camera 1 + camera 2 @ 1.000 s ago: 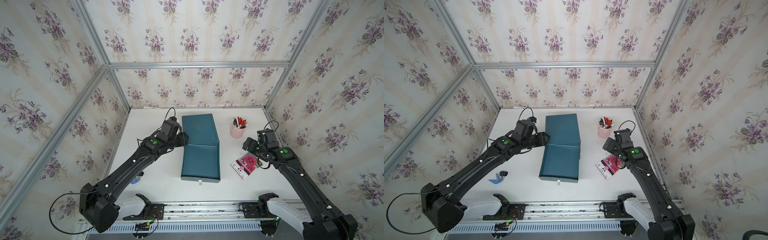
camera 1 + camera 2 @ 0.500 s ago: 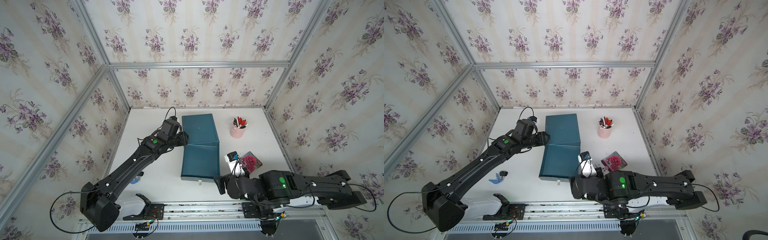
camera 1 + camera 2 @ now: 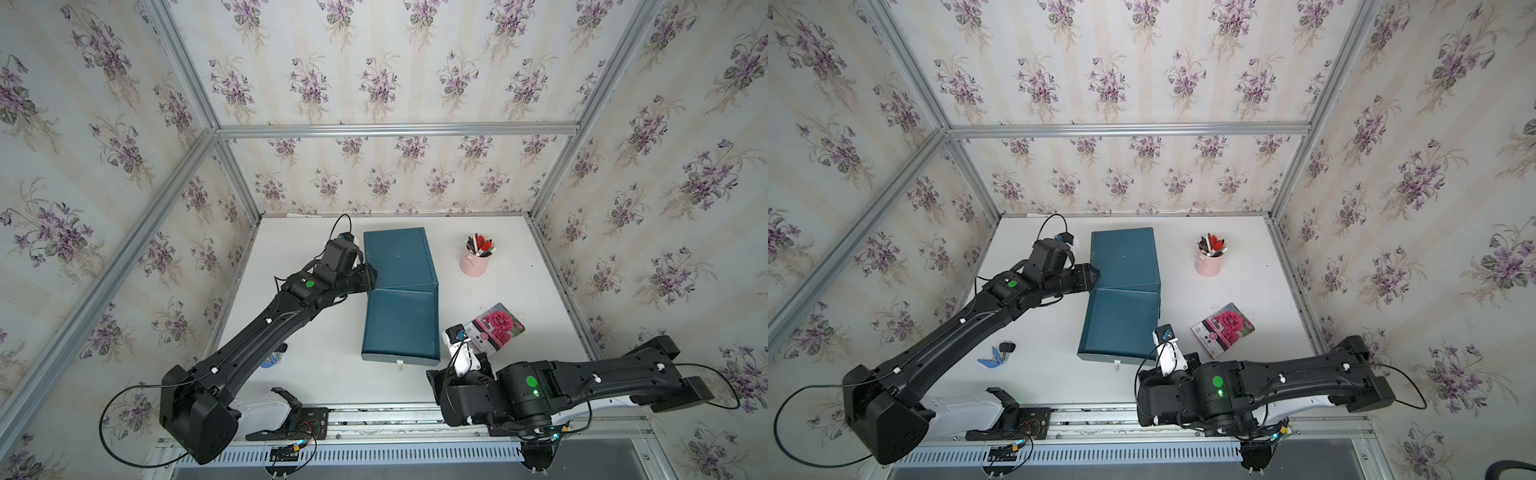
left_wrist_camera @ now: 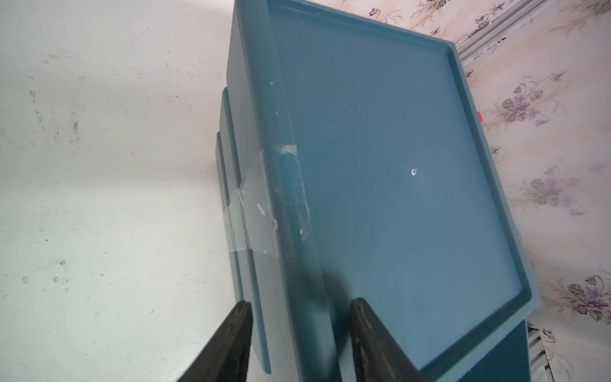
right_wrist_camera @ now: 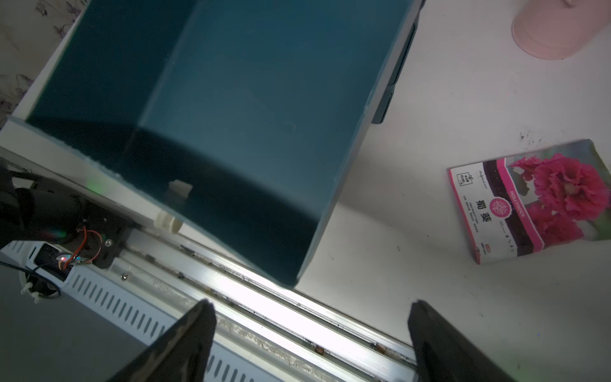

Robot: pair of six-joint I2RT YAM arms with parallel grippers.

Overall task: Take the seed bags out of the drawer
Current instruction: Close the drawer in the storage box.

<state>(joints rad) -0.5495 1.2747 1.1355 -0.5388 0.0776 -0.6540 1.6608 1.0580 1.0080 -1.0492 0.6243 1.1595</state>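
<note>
While my left fingers (image 4: 299,302) sit part open on the top left rim of the teal plastic cabinet (image 3: 398,257), one finger lies outside the side wall and one rests on the lid, so I am astride that rim. Strips of clear tape (image 4: 246,211) cross the wall just ahead of them. The cabinet's teal drawer (image 3: 401,322) stands pulled out toward the front of the white surface (image 3: 324,332). Its small white knob (image 3: 400,365) faces the metal rail (image 3: 374,415) along the front edge.

My right fingers (image 5: 310,330) gape wide and empty. They hang above that rail, just beside the drawer's front right corner.

One seed bag (image 3: 494,328), a flat glossy packet with a pink bloom and a white label strip, lies flat on the surface to the right of the drawer, outside it and apart from it. The same seed bag (image 3: 1223,330) is near my right wrist, and my right wrist view catches it (image 5: 529,201) face up.

Toward the back wall a pink cup of pens (image 3: 476,262) stands upright, well apart from the cabinet. Left of the drawer, a blue tag with dark keys (image 3: 994,357) lies on the surface beside my left arm.
</note>
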